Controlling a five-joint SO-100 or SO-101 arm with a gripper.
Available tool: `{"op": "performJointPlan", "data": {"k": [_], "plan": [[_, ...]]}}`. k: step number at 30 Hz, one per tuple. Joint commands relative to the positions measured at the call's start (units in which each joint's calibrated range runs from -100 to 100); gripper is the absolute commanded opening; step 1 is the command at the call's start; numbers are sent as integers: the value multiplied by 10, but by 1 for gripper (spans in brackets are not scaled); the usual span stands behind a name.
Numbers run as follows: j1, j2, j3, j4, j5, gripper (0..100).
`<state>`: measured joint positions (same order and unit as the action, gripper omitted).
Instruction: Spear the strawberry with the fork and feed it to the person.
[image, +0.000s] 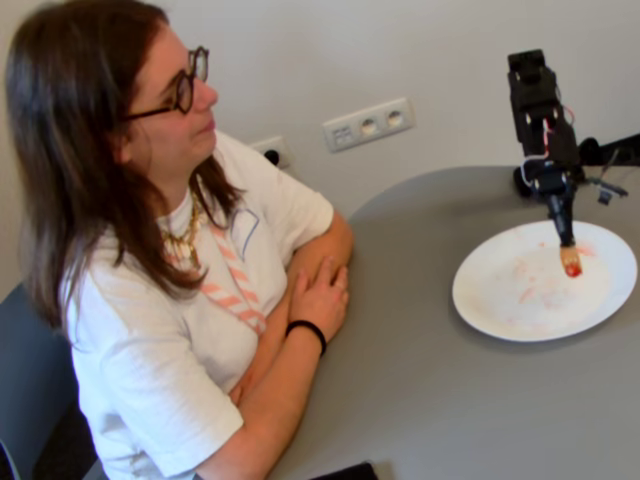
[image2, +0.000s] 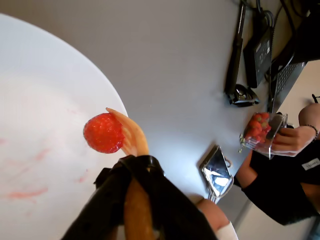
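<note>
The strawberry (image: 572, 269) is a small bright red piece at the tip of the orange-tan fork (image: 570, 257), over the far right part of the white plate (image: 510, 300). In the wrist view the strawberry (image2: 103, 132) sits against the fork's tines (image2: 131, 137), right by the plate's rim (image2: 40, 90). My gripper (image: 565, 235) points down, and in the wrist view its black jaws (image2: 132, 167) clamp the fork's handle. The person (image: 170, 200) sits at the left, glasses on, looking right, hands folded on the table edge.
The plate has pale red juice smears. Wall sockets (image: 368, 124) are behind the grey table. In the wrist view a second person holds a clear box of strawberries (image2: 262, 131); a phone (image2: 217, 170) and black devices (image2: 260, 47) lie nearby.
</note>
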<state>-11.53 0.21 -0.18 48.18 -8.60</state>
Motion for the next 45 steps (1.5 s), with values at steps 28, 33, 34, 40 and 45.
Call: {"op": "performJointPlan", "data": {"k": [28, 33, 34, 40, 45], "plan": [[491, -136, -96, -543, -5, 1], [526, 64, -343, -543, -5, 1], [529, 83, -362, -543, -5, 1], [566, 201, -463, -543, -52, 1], [565, 260, -493, -539, -48, 1]]}}
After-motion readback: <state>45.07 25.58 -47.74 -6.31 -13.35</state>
